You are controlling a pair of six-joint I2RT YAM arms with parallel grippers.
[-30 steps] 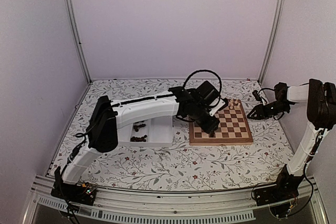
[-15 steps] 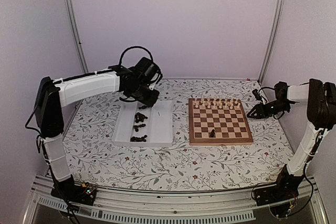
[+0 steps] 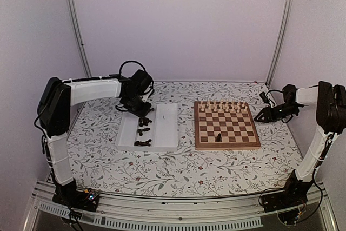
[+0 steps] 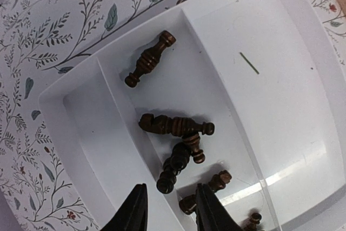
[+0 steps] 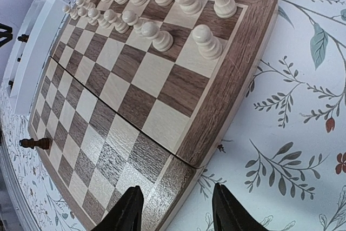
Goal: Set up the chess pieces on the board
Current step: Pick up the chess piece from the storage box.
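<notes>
Several dark chess pieces (image 4: 178,133) lie on their sides in the middle compartment of a white tray (image 4: 281,106), and one (image 4: 151,66) lies apart from them. My left gripper (image 4: 170,212) hovers open just above this heap, with nothing between its fingers. The top view shows it (image 3: 141,113) over the tray's far end. One dark piece (image 3: 218,137) stands on the board (image 3: 226,145) near its front edge. It also shows in the right wrist view (image 5: 35,143). My right gripper (image 5: 178,212) hangs open and empty by the board's right edge (image 5: 238,79).
Pale chess pieces (image 3: 221,106) fill the board's two far rows, close in the right wrist view (image 5: 157,36). The tray (image 3: 165,128) lies left of the board, with more dark pieces (image 3: 142,143) at its near end. A flowered cloth (image 3: 178,169) covers the table.
My left arm has swung from the board back to the tray and lowered over the dark pieces, leaving one dark piece standing on the board. Its jaws have narrowed. The right arm stayed put.
</notes>
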